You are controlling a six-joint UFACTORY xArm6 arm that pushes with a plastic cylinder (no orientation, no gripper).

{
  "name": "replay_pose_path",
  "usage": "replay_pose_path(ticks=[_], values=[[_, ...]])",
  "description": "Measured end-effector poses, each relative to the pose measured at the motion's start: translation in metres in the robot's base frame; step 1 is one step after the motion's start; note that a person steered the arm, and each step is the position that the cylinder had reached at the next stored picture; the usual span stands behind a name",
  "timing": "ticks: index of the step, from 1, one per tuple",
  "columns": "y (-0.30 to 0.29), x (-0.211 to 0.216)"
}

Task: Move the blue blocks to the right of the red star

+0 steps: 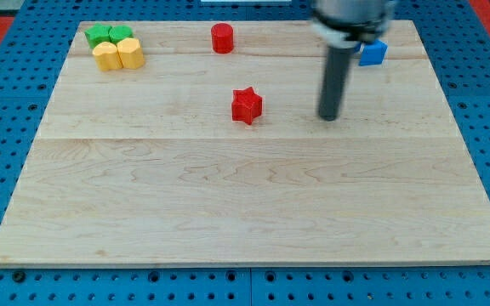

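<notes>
My tip (328, 117) is moving, right of the red star (247, 105), apart from it. The blue block (373, 53) sits beyond, near the surface's (228, 212) top edge. No pincer shows; its state cannot be told.

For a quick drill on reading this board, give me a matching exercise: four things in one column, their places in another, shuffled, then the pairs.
Things:
1. red star
2. blue block
3. red cylinder
4. my tip

Places:
A. top edge, near the view's middle
B. the view's right of the star, touching no block
C. board's middle
D. top right, behind the rod

Pairs: 1-C, 2-D, 3-A, 4-B
</notes>
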State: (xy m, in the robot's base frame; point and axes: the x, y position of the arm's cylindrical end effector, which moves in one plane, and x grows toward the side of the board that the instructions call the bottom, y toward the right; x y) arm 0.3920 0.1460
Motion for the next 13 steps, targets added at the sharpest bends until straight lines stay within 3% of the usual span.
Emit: replay_pose_path(ticks=[2,3,4,5,6,8,9,12,13], values=[[0.121,-0.118],[0.110,-0.130],[0.055,-0.097],[0.034,-0.097],[0.083,-0.117],[0.079,-0.199],[0.039,-0.175],[-0.020,-0.052],[0.030,-0.074]])
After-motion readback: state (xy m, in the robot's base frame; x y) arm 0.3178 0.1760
